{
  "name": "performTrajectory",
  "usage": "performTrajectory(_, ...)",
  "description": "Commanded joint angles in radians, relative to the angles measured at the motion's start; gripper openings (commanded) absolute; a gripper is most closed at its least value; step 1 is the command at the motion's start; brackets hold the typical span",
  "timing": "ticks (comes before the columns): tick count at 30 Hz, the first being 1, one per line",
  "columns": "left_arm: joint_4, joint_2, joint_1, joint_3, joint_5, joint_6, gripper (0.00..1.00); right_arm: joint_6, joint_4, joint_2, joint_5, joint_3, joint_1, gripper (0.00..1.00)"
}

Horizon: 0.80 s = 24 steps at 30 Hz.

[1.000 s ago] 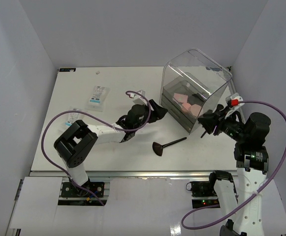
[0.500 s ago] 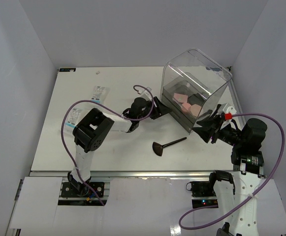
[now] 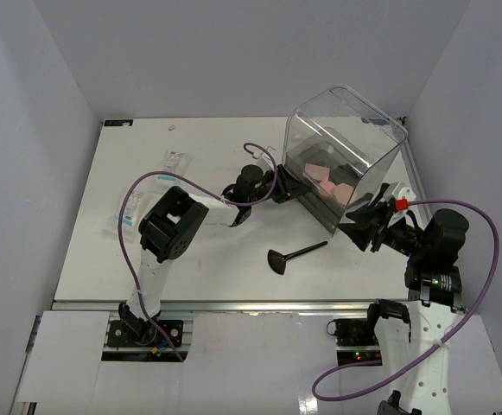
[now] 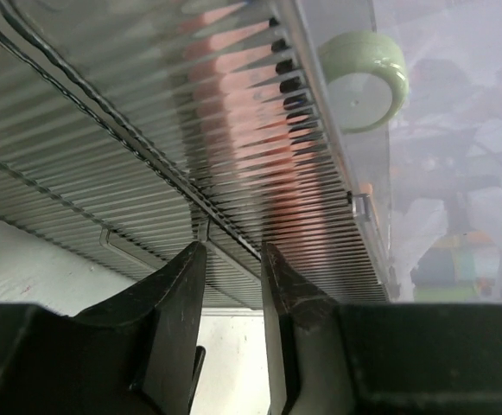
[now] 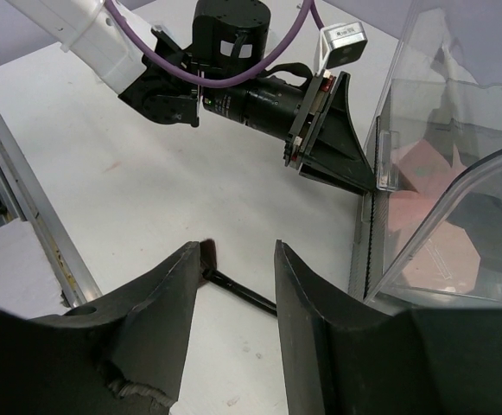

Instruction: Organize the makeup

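Right fingers (image 5: 235,249): part open, nothing between them, hovering above the worktop (image 3: 199,268) off the box's (image 3: 346,130) near right corner. Fan brush (image 3: 295,254) lies loose on the worktop just ahead of and below them, head pointing away from the box.

Left fingers (image 4: 232,251): set narrow, straddling the clear drawer handle (image 4: 229,246) on the ribbed front at the foot of the box. The handle fills most of the gap, but the wrist view doesn't show whether the fingers actually bite, so grip can't be confirmed.

Beyond the left fingers, inside the box: pink sponges (image 3: 324,177) and a green compact (image 4: 363,69), seen through the wall. Whether they sit in the drawer or above it isn't clear.

Well to the left of the left fingers: two white packets (image 3: 174,164), loose on the worktop.

Step, as a judgement: drawer opening, with grasp on the handle about to be made or just made. Brush and packets are not yet put away.

Next move needs:
- a firm pinch on the handle
- a straight pull along the drawer's line, no twist, since the tab is thin and slick
- the box likely slides when pulled, so the right arm may have to brace it before going for the brush.
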<state>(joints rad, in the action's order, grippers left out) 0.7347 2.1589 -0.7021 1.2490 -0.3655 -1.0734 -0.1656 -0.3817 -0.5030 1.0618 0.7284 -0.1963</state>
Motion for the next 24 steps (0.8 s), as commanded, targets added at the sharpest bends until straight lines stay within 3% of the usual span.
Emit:
performTrajectory(1, 0.003, 0.015, 0.006, 0.041, -0.017, -0.034, 0.37, 0.013, 0.050, 0.007, 0.012, 0.003, -0.005, 0.47)
performTrajectory(5, 0.022, 0.027, 0.012, 0.042, -0.028, -0.051, 0.20, 0.017, 0.050, 0.008, 0.008, 0.003, -0.006, 0.47)
performTrajectory(11, 0.098, -0.003, 0.033, -0.042, -0.045, -0.074, 0.03, 0.023, 0.050, 0.018, 0.003, 0.002, -0.006, 0.47)
performTrajectory(24, 0.382, -0.216, 0.080, -0.500, -0.067, -0.109, 0.00, 0.019, 0.040, -0.002, 0.049, 0.014, -0.008, 0.49)
